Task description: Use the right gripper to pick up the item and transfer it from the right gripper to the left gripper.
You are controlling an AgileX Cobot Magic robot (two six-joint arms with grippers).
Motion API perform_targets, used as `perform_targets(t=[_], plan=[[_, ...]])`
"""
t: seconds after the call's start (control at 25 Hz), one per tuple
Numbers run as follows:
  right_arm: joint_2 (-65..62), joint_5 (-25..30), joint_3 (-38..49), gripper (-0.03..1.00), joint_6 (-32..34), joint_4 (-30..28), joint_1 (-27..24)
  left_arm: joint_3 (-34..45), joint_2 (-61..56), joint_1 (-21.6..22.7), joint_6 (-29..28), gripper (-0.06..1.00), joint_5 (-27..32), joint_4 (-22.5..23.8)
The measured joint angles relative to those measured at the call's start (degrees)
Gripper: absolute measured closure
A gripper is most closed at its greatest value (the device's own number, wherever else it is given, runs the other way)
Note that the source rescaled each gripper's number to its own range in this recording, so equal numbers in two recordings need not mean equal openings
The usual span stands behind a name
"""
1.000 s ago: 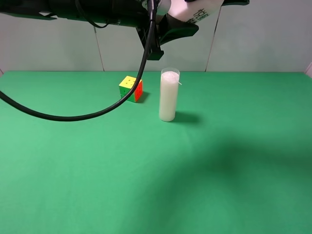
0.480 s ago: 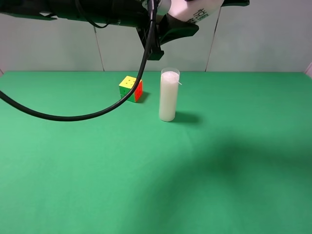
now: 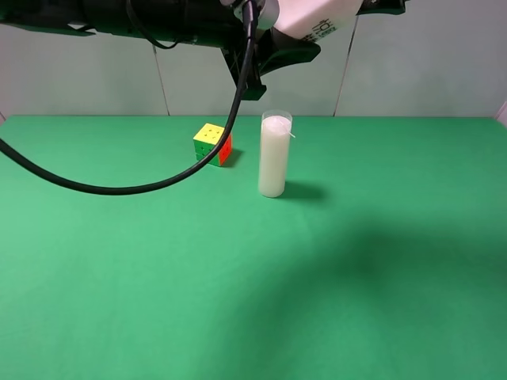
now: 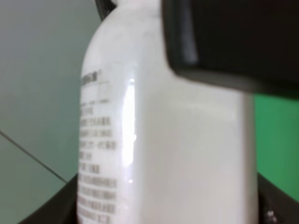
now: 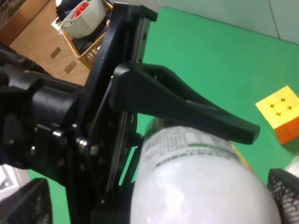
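The bottle [image 3: 313, 16] is held high in the air at the top of the exterior view, well above the green tabletop [image 3: 119, 277], tilted with its printed side facing down and outward; the left gripper [image 3: 293, 46] reaches in from the left and the bottle lies between its jaws, one black finger running just under the bottle and touching it; in the right wrist view that finger [image 5: 187, 109] crosses the label end of the bottle [image 5: 201, 186] with another dark part of the same claw against the bottle's other side, so these jaws are pinching the bottle; the left wrist view is filled by the white bottle [image 4: 177, 154], with a black finger laid across its upper part.

The right gripper [image 3: 384, 5] shows only as a black edge at the bottle's far end; its meshed pads [image 5: 285, 186] sit to either side of the bottle, but I cannot tell whether these jaws are pressing on it.

Below, the candle [image 3: 274, 156] stands upright near the puzzle cube [image 3: 212, 144]; a loose cable [image 3: 119, 188] loops down from the left arm.
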Motion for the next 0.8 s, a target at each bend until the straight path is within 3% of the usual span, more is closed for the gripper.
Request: perform_targets(t=[0.56,0.8], plan=[[-2.84,-5.97,0.0,-0.03,4.24,-6.99,0.0,0.1,0.0,0.05,-0.68,0.94,-0.11,0.0],[-2.84,-7.02,0.0,-0.03,4.29,-7.16,0.0,0.1,0.0,0.09,-3.23,0.94,-1.81,5.03]])
